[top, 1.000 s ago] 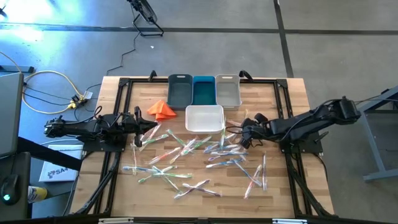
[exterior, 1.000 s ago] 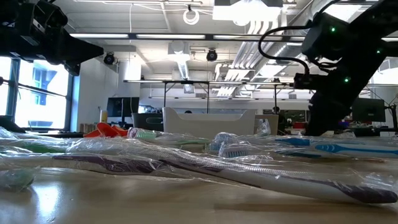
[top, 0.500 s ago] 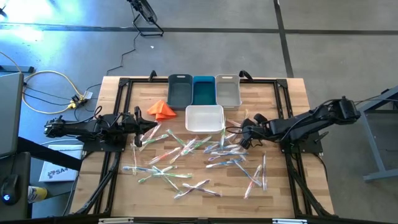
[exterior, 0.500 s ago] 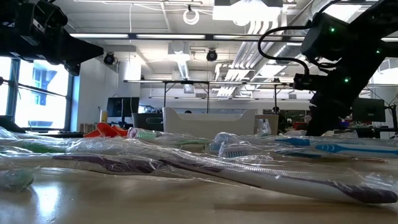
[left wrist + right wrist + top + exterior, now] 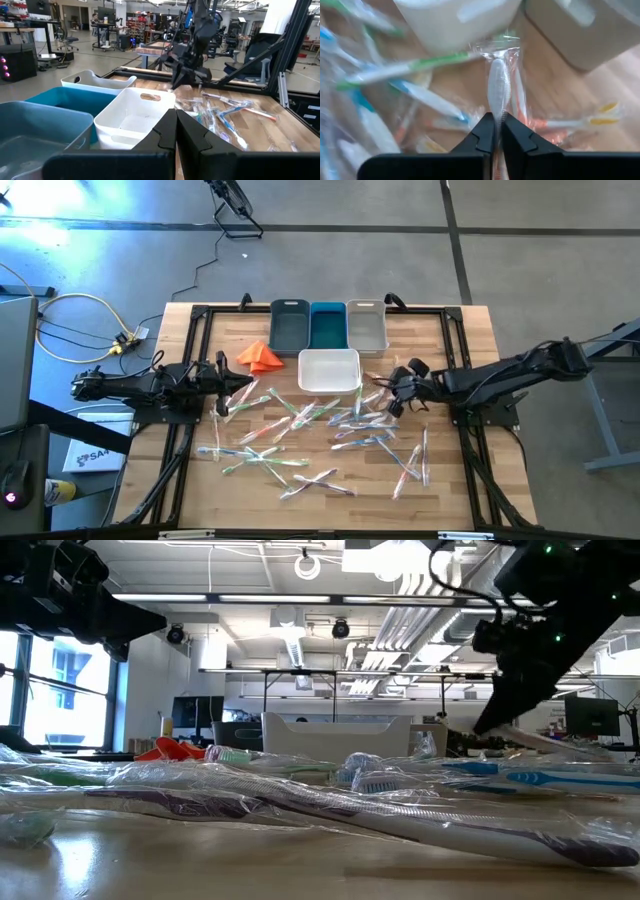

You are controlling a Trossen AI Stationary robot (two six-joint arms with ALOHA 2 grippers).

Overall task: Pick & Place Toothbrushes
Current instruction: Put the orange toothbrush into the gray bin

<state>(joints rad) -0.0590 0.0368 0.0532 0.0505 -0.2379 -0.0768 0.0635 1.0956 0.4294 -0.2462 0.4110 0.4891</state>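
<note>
Right hand [image 5: 396,388] is clenched on a whitish wrapped toothbrush [image 5: 498,86]; in the right wrist view the two dark fingers [image 5: 481,131] pinch the clear wrapper near one end, and the brush runs straight out ahead of them, its far end reaching toward the white bin [image 5: 329,370]. Seen from above, this hand sits just beside the white bin's right edge, at the near-right corner, above the wooden worktop [image 5: 450,480]. From the low view the arm leans down from the upper right, and a pale stick slants out below it, clear of the surface.

Loose toothbrushes [image 5: 300,442] lie scattered over the middle of the worktop in front of the white bin, green, blue, orange and whitish handles crossing one another in their wrappers; a few more lie toward the right, near the held one.

Left hand [image 5: 222,385] waits at the left side of the worktop with its fingers pressed together and nothing between them, near an orange folded cloth [image 5: 258,356].

Behind the white bin stand three more bins in a row, touching side by side: a dark grey bin [image 5: 289,326], a teal bin [image 5: 327,326] and a light grey bin [image 5: 366,326].
</note>
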